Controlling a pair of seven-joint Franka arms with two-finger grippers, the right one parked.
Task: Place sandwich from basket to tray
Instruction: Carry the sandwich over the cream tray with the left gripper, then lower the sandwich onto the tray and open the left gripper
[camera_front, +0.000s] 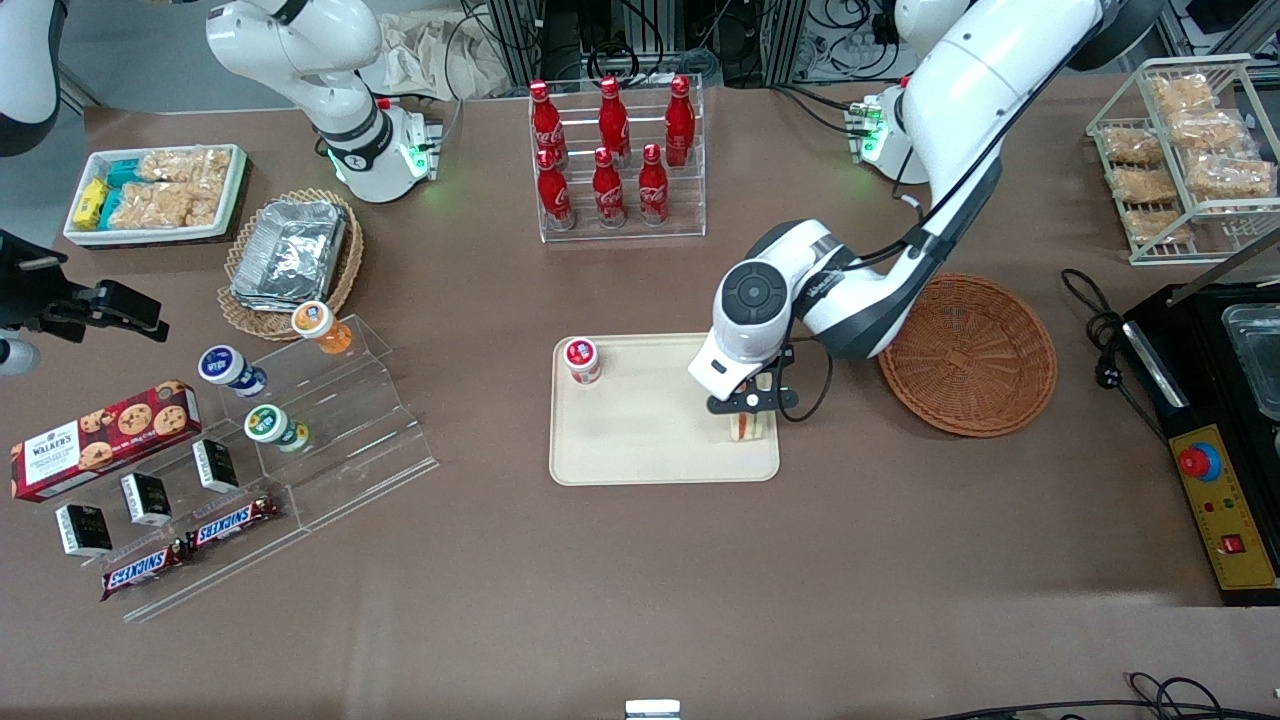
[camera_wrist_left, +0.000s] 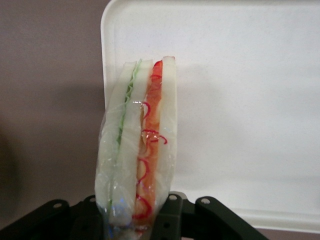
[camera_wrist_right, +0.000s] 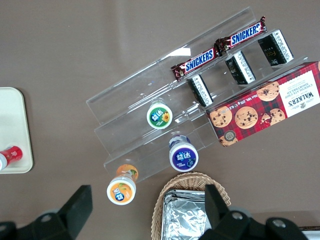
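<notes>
Sandwich (camera_front: 751, 427) is pinched upright in the claw (camera_front: 752, 415), wedge standing on edge with the filling stripe visible, down at the tray (camera_front: 620, 440) corner nearest the basket (camera_front: 968, 355), roughly 4 o'clock on the tray seen from the front. Wrist view shows the sandwich (camera_wrist_left: 137, 145) in clear wrap, claw (camera_wrist_left: 140, 220) closed narrow on its base, tray (camera_wrist_left: 240, 100) underneath. I can't tell whether the wedge is touching the tray floor yet. Basket sits at 3 o'clock of the tray, just beside it, no sandwich in it. Risks: it sits close to the tray rim, so if it's released on its narrow edge it could tip over the rim onto the surface (camera_front: 640, 580); the slippery wrap could stick to a finger and drag the wedge on opening; releasing high would make it topple. The red-lidded cup (camera_front: 581, 360) at the tray's 10 o'clock is well apart, no collision concern. Readable text: Coca-Cola on the red bottles (camera_front: 610, 150) at 12 o'clock, SNICKERS on the bars (camera_front: 190, 545), WALKER'S on the red tartan cookie box (camera_front: 100, 440) toward the parked arm's end.
</notes>
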